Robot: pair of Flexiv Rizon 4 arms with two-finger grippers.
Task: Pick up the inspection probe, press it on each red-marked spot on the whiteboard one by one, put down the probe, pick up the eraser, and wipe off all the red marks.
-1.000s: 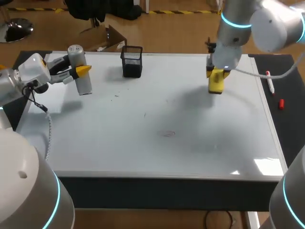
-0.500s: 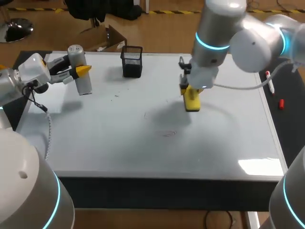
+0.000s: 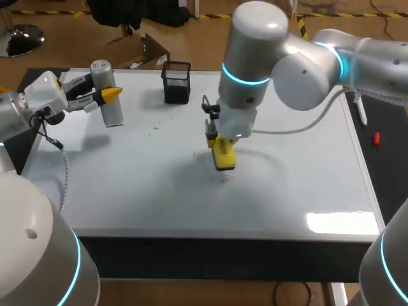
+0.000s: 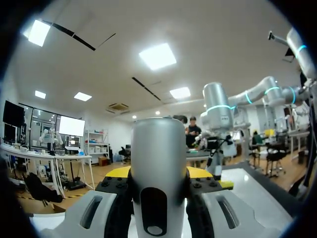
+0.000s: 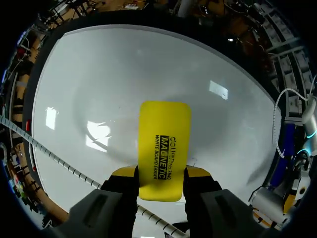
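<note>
Eraser (image 5: 164, 144) is clamped in the right gripper (image 5: 161, 174) over one faint mark (image 3: 224, 179), wiping judged unfinished; probe (image 3: 111, 113) is gripped, not put down, by the left gripper (image 4: 158, 174).

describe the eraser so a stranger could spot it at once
Find the big whiteboard covering the table, then the right tool over its middle. The eraser is the flat yellow block with black print gripped between that tool's fingers; the silver probe and black mesh cup are away at the back left.
</note>
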